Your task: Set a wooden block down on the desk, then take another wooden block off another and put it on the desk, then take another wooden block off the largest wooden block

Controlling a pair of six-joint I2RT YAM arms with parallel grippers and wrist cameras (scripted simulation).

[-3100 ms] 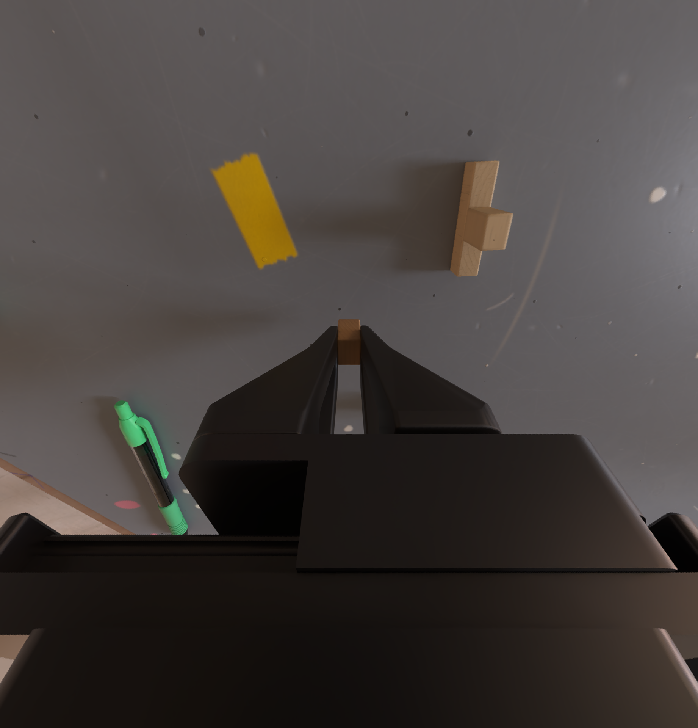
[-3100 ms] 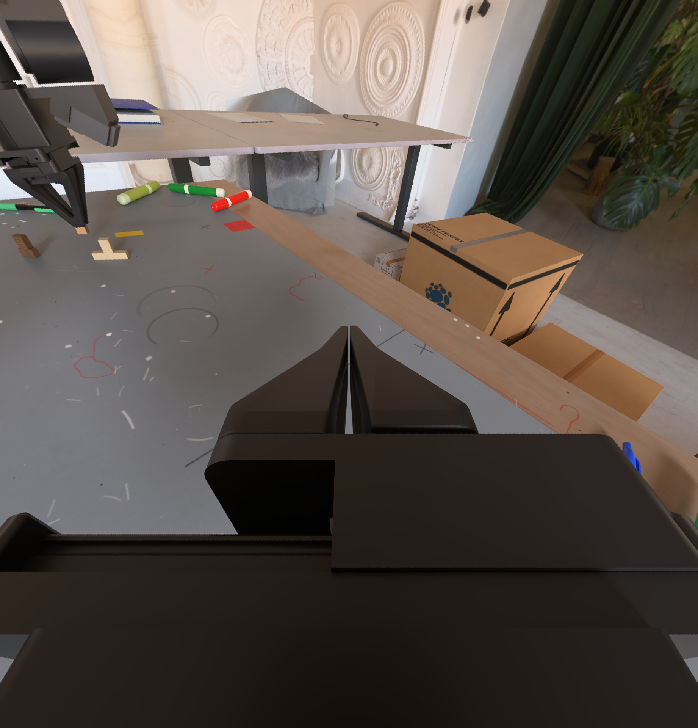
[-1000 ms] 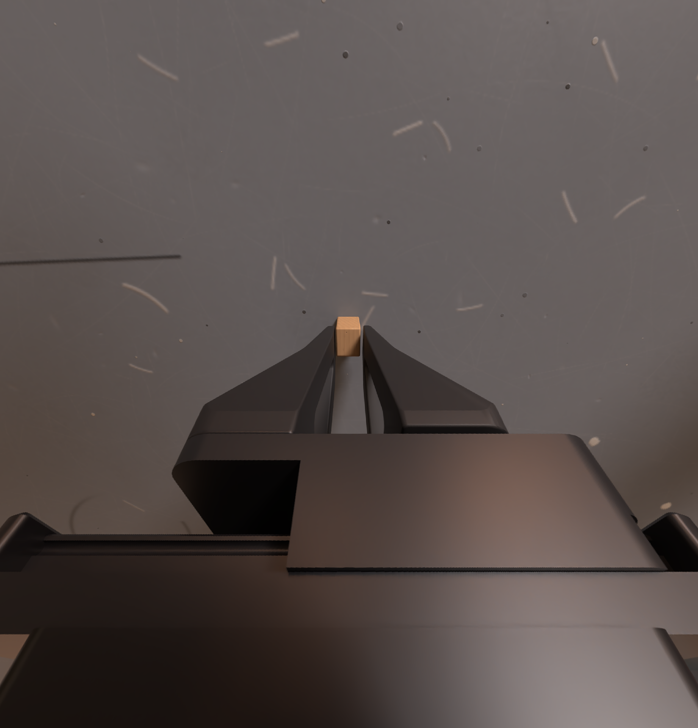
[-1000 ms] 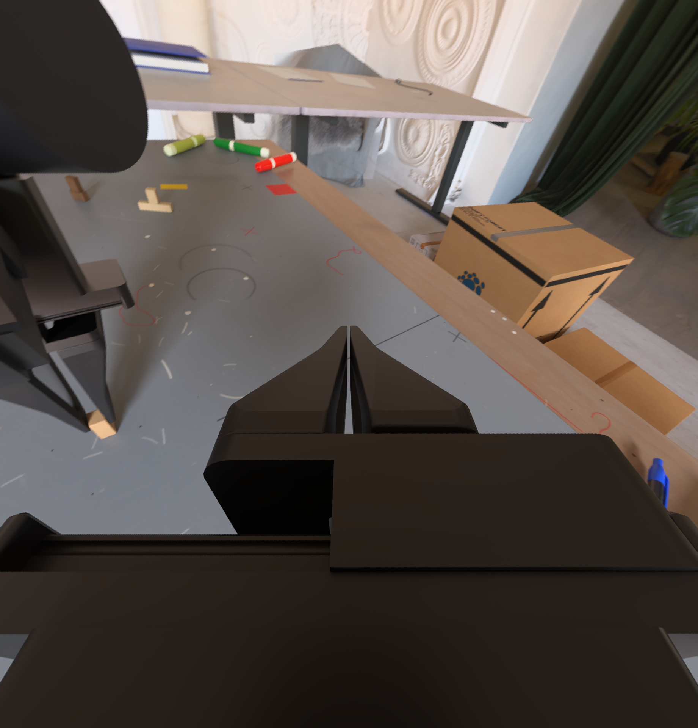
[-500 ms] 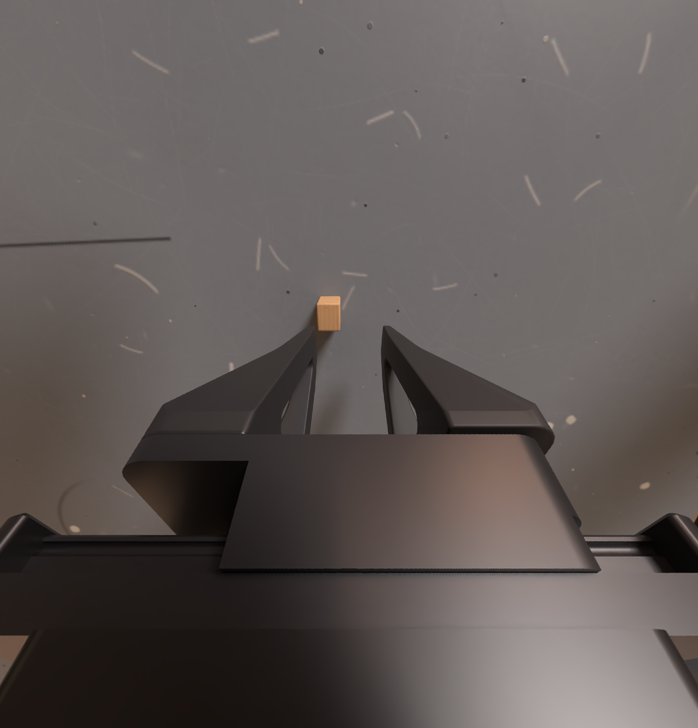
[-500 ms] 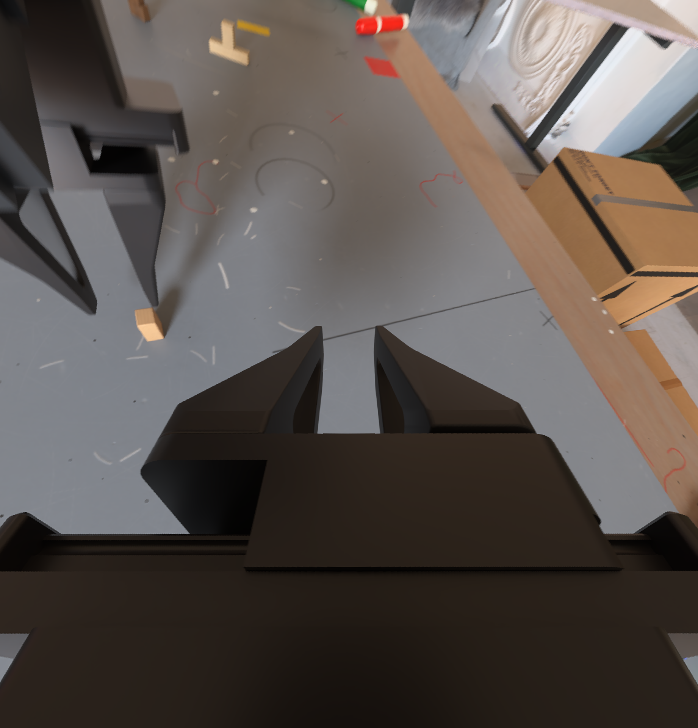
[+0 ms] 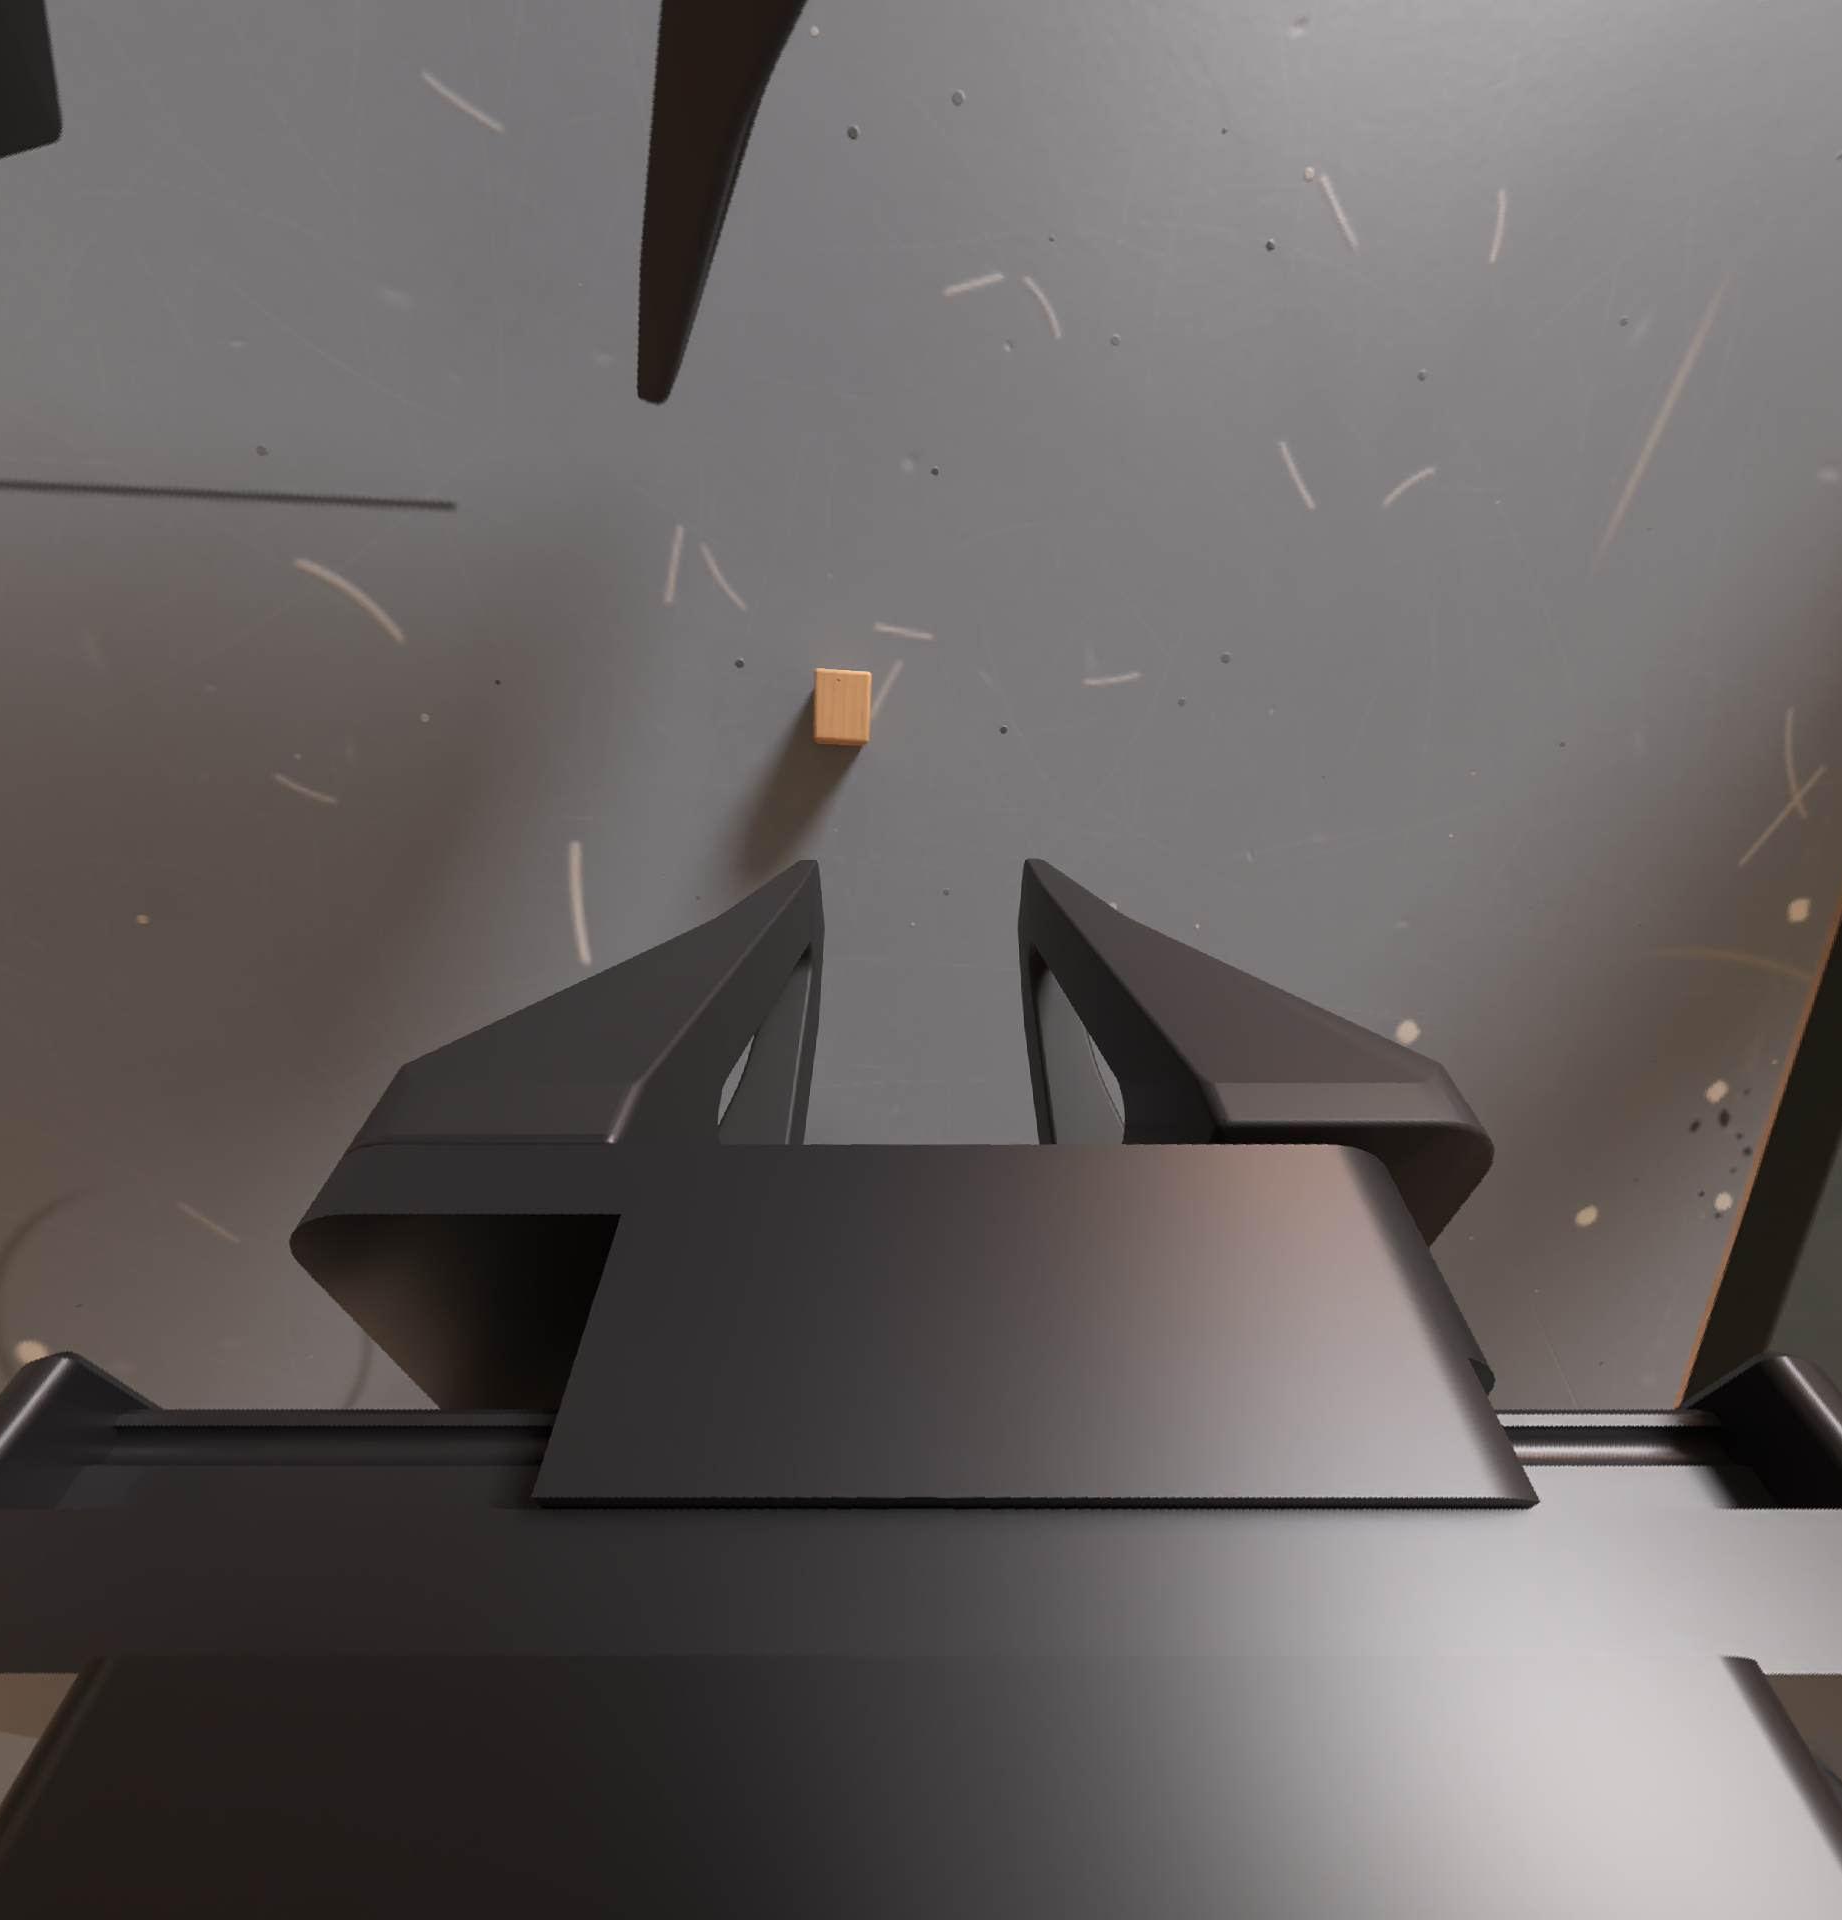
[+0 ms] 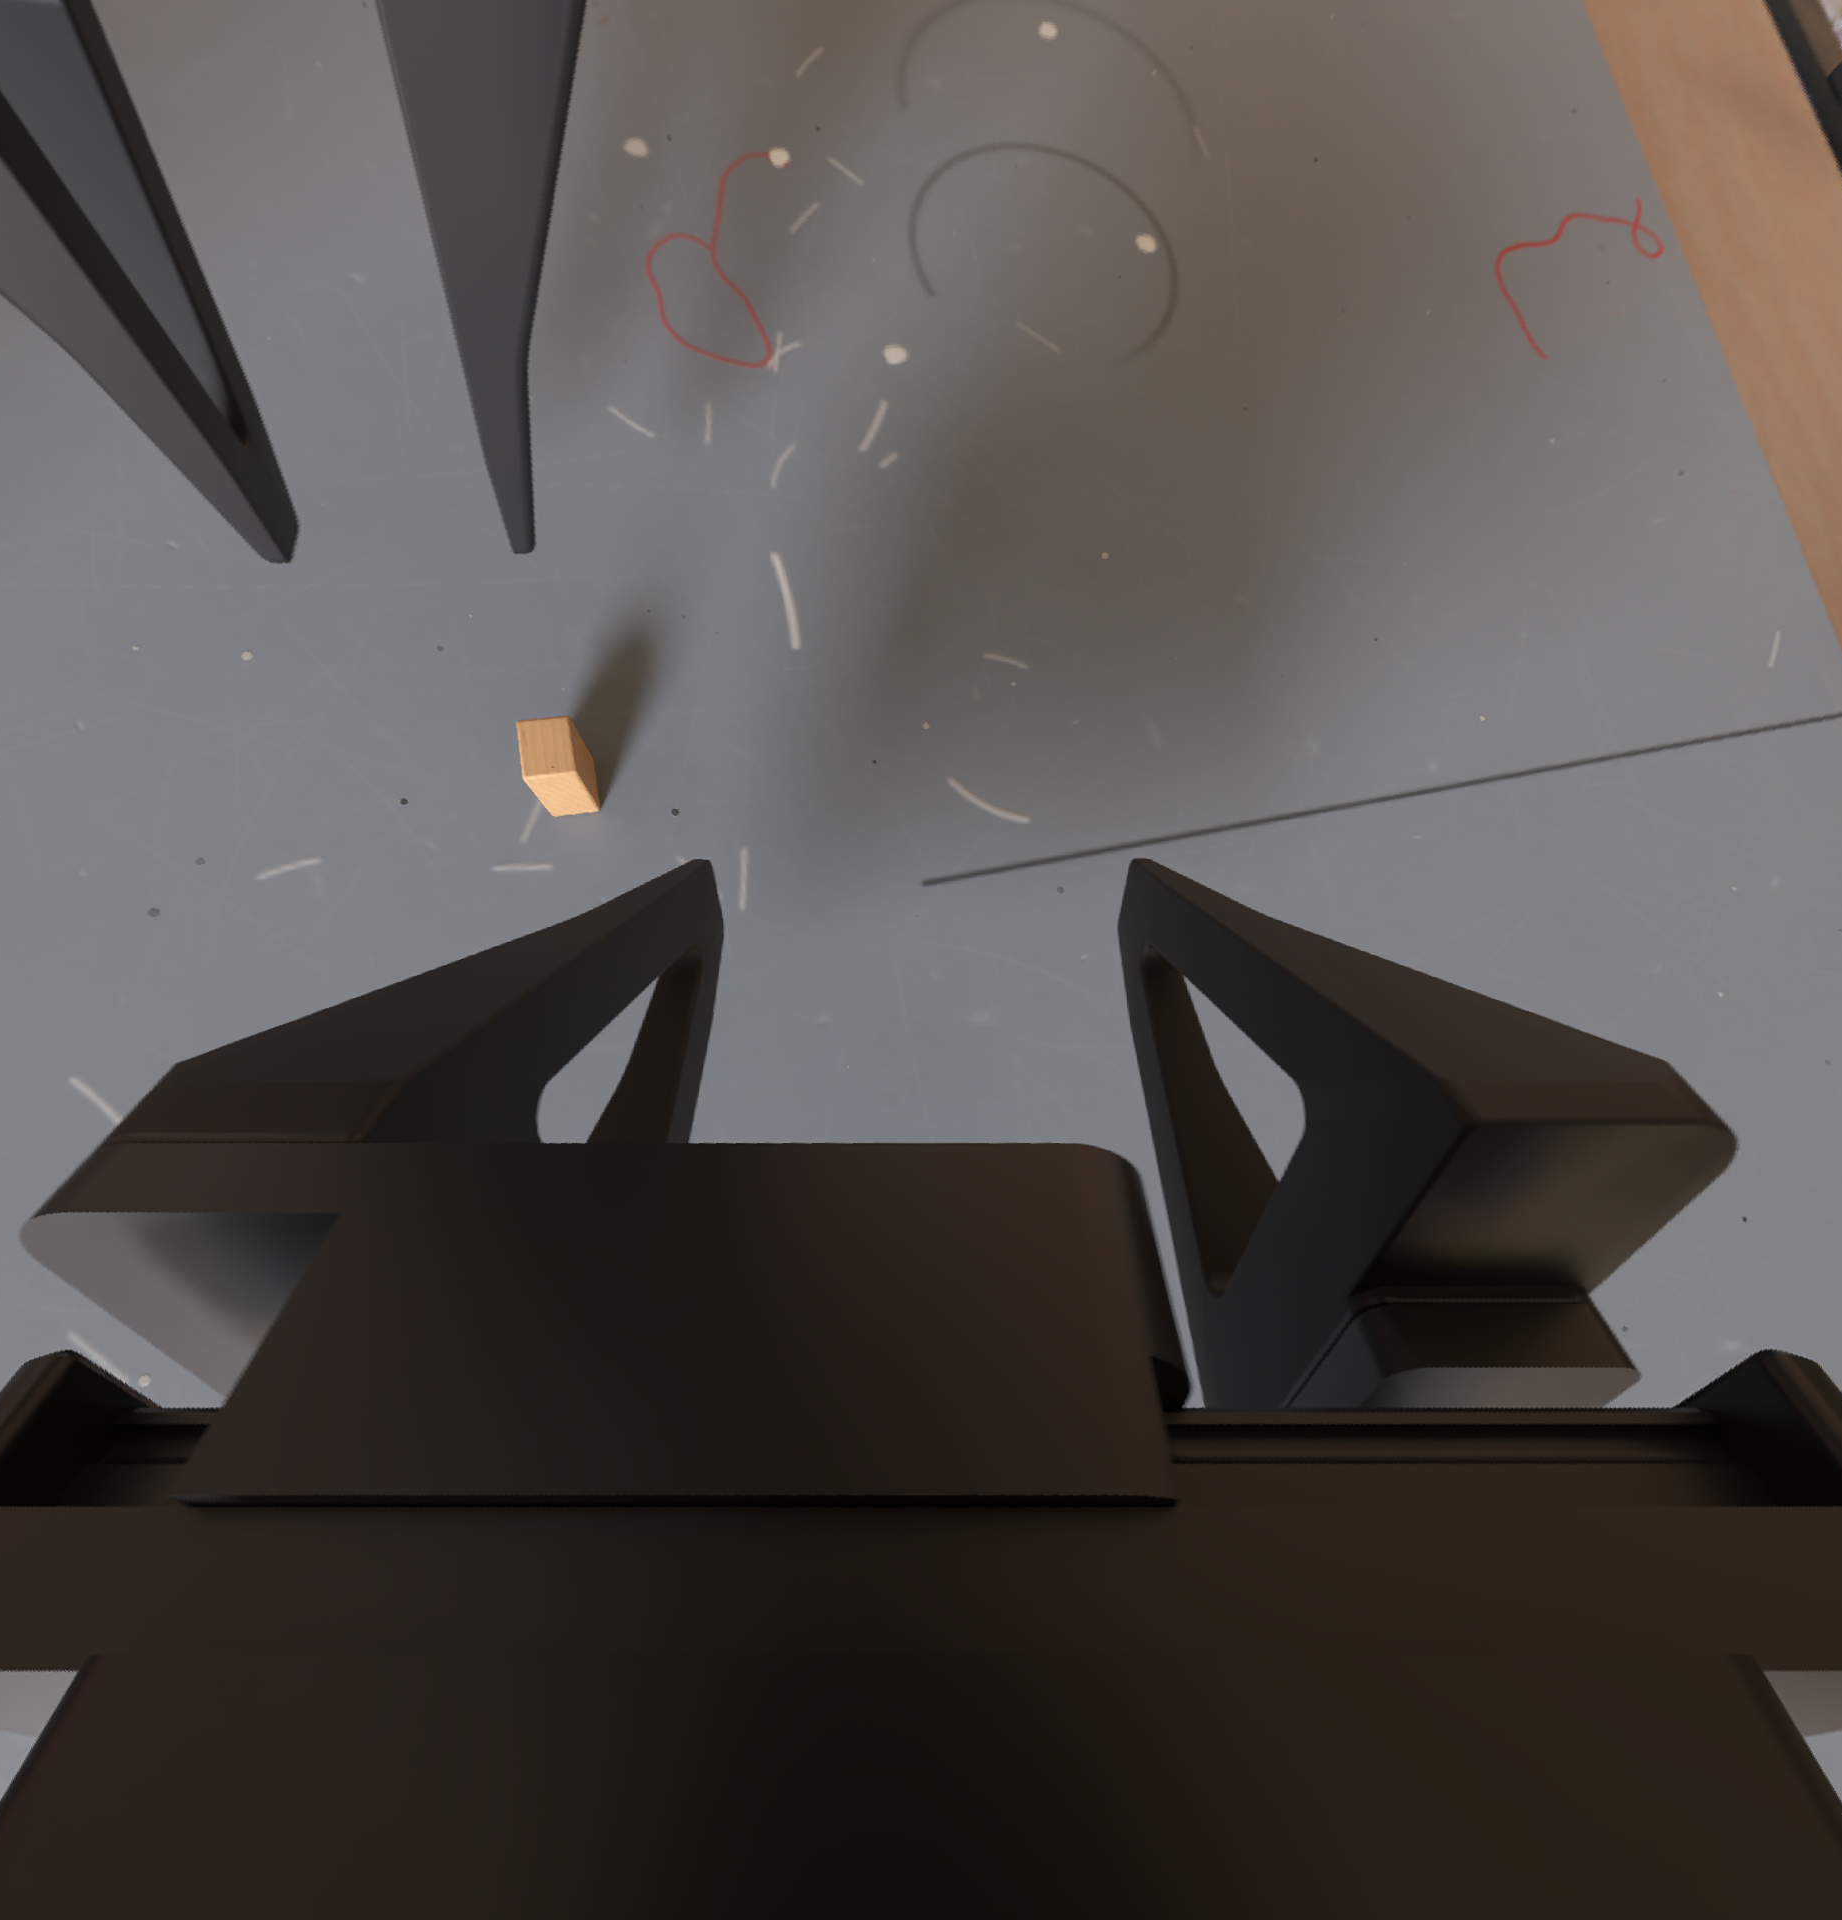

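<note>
One small wooden block [image 7: 842, 707] stood alone on the grey worktop [image 7: 1312, 727], just ahead of the left end effector [image 7: 919, 878] and clear of both its fingers. That end effector was released, its jaws parted with nothing between them. The right end effector [image 8: 917, 873] was also released, spread wider and empty; in its view the block [image 8: 557, 766] lay ahead and to the left of its tips, near the left arm's fingers [image 8: 512, 312] that hung above the worktop.

The block looked like plain, unfinished pale wood: rigid, very light, and not fragile. Its faces were flat and square-cornered, so opposing side faces seemed the natural place to pinch, with the fingers coming down from above and closing across the narrower width. Being so light and small, it would likely skid or tip if one finger touched before the other, so a centred approach mattered more than grip force. The bare wood should offer fair friction against the pads.

By the look of things, the first set-down was done. No stacked blocks appeared in either view, so the next pick would call for travelling elsewhere on the worktop.
</note>
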